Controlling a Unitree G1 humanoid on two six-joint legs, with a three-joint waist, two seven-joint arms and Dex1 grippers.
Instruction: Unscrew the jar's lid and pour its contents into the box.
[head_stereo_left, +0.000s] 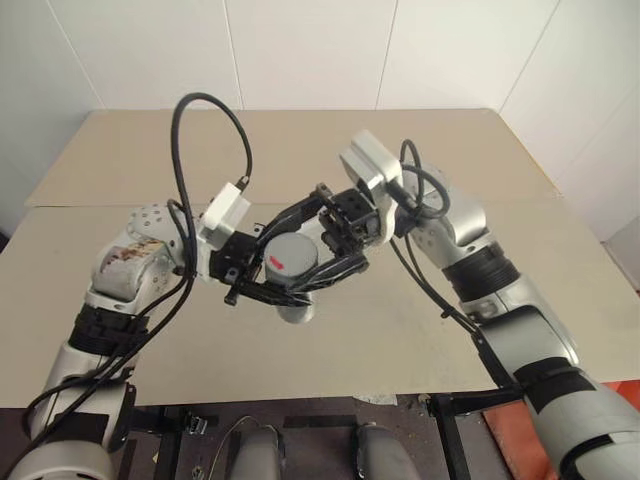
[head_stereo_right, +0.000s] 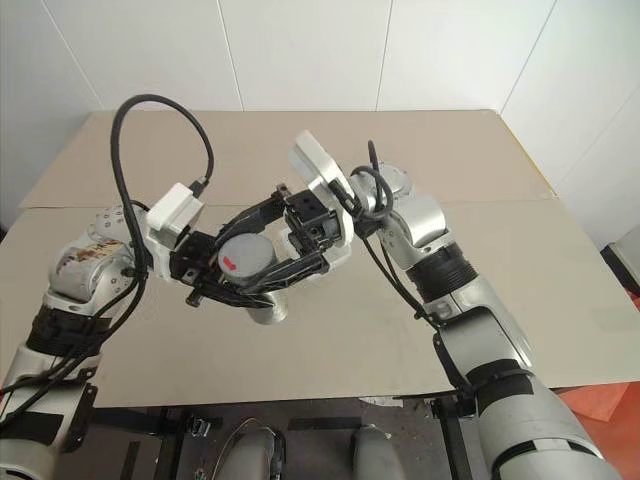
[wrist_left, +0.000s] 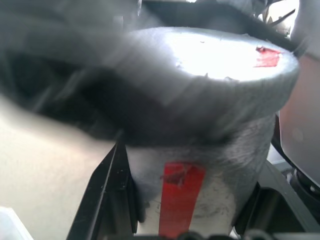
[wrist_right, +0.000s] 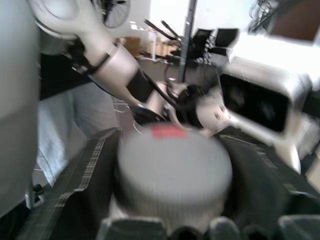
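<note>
Held up in the air over the near part of the table (head_stereo_left: 420, 330), between the two arms, is the jar (head_stereo_left: 296, 300). The left gripper (head_stereo_left: 262, 272) has its black fingers clamped tight on the jar's body; in the left wrist view the fingers (wrist_left: 107, 192) flank the greyish wall either side of the red label stripe (wrist_left: 180, 197). The jar's long axis is about plumb: its base points down, and its capped end faces up.

On that upper end sits the lid (head_stereo_left: 289, 256), a round grey disc marked with a small red patch (head_stereo_left: 277, 263); it looks seated on the jar, though whether it has been loosened cannot be told. The right gripper (head_stereo_left: 327, 246) reaches in from the opposite side with its fingers straddling the lid. In the right wrist view one finger (wrist_right: 82, 170) stands on each side of the cap; whether they press on it or stand slightly clear cannot be told from the pictures.

A thick black cable (head_stereo_left: 205, 130) loops above the left wrist. Beyond the hands the tan tabletop runs back to the white wall (head_stereo_left: 310, 50).
</note>
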